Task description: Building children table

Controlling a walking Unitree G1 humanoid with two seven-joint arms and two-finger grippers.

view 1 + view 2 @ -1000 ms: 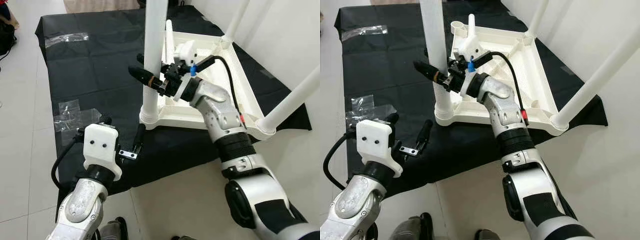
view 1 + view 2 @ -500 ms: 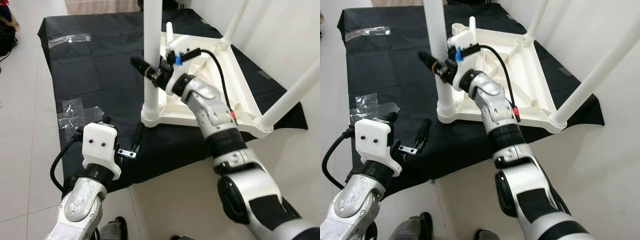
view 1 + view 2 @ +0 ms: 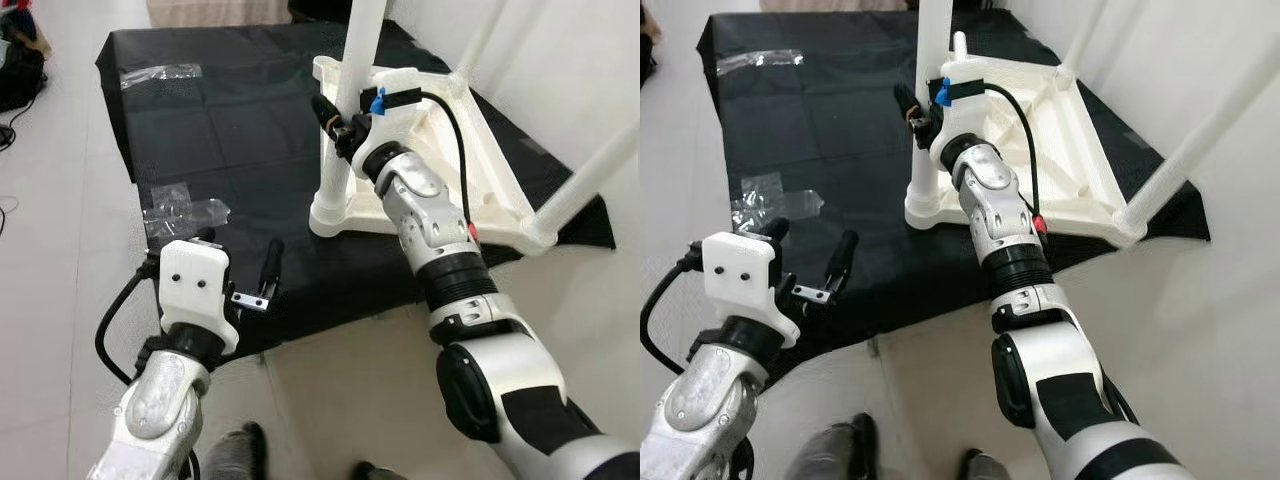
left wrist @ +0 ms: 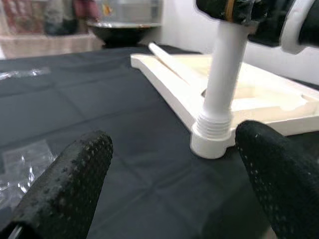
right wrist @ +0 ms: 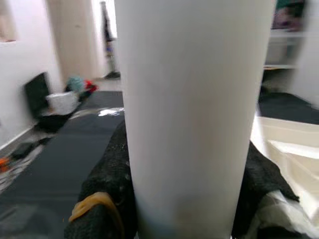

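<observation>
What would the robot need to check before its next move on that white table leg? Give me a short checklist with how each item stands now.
1. Right gripper closed around the table leg: ok.
2. Leg upright in its corner socket: ok.
3. Leg screwed fully home: cannot tell.
4. Upturned table top lying flat on the black cloth: ok.
5. Left gripper open and away from the leg: ok.
6. Clear tape strips away from the socket: ok.

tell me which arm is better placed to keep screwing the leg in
Right, I'd say: the right gripper is shut on the leg, while the left gripper hangs open, apart over the black cloth.
</observation>
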